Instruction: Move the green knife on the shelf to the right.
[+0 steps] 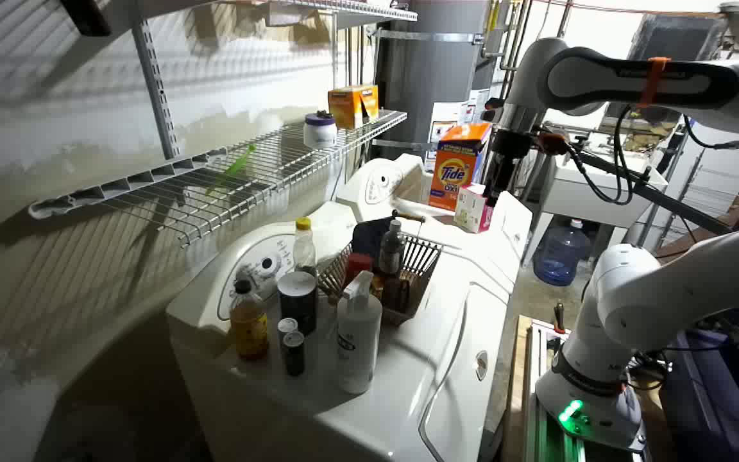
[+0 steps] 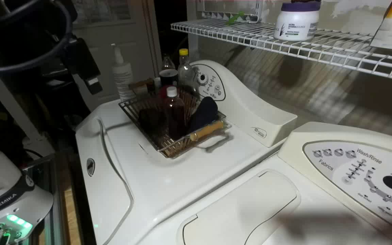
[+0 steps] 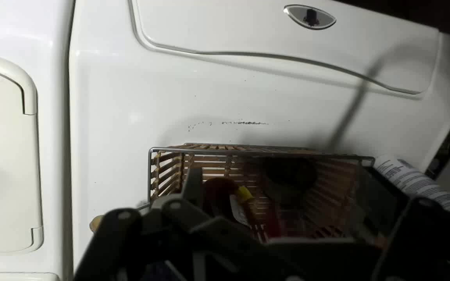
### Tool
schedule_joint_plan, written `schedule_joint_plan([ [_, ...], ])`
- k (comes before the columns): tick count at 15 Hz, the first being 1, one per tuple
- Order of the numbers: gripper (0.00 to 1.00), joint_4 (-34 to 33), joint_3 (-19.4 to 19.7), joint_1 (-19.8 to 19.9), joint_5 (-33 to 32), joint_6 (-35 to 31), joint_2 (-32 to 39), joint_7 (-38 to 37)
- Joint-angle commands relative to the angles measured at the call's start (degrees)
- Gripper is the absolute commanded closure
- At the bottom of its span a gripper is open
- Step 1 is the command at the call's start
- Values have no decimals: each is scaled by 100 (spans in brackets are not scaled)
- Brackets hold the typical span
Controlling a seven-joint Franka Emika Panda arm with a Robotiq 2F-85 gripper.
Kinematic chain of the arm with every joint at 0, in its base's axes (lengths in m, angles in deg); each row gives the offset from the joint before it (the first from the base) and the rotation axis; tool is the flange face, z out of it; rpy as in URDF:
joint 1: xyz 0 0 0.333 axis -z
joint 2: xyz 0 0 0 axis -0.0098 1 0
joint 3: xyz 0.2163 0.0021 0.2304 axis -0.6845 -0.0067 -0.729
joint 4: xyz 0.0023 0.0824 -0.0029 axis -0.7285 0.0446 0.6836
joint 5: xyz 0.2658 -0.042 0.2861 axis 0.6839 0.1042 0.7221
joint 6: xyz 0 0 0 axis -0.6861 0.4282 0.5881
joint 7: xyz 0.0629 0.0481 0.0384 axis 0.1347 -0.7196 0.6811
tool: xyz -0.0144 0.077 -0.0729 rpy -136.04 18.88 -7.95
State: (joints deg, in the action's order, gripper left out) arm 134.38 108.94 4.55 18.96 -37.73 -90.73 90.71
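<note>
The green knife (image 1: 235, 168) lies on the white wire shelf (image 1: 305, 171), toward the end away from the jar and the orange box. In an exterior view only part of the knife (image 2: 235, 18) shows, beyond the jar on the shelf (image 2: 332, 58). Neither knife nor shelf shows in the wrist view. My gripper (image 1: 498, 183) points down, well away from the shelf, and overlaps the pink-and-white box in that view. In the wrist view my gripper (image 3: 287, 189) is open, its fingers wide apart with nothing between them. The wicker basket shows below and beyond the fingers.
A white jar with purple lid (image 1: 319, 131) and an orange box (image 1: 352, 108) stand on the shelf. Below, a basket (image 2: 168, 154) of bottles, a white pump bottle (image 1: 358, 340) and several other bottles stand on the white machine. A Tide box (image 1: 456, 170) stands near the gripper.
</note>
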Motion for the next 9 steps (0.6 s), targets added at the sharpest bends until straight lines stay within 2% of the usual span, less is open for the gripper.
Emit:
schedule_joint_plan([
  [1,0,-13,-30,41,28,10,18,25],
  [6,0,-13,-30,41,28,10,18,25],
  [9,0,-162,-383,-224,-254,74,80,362],
])
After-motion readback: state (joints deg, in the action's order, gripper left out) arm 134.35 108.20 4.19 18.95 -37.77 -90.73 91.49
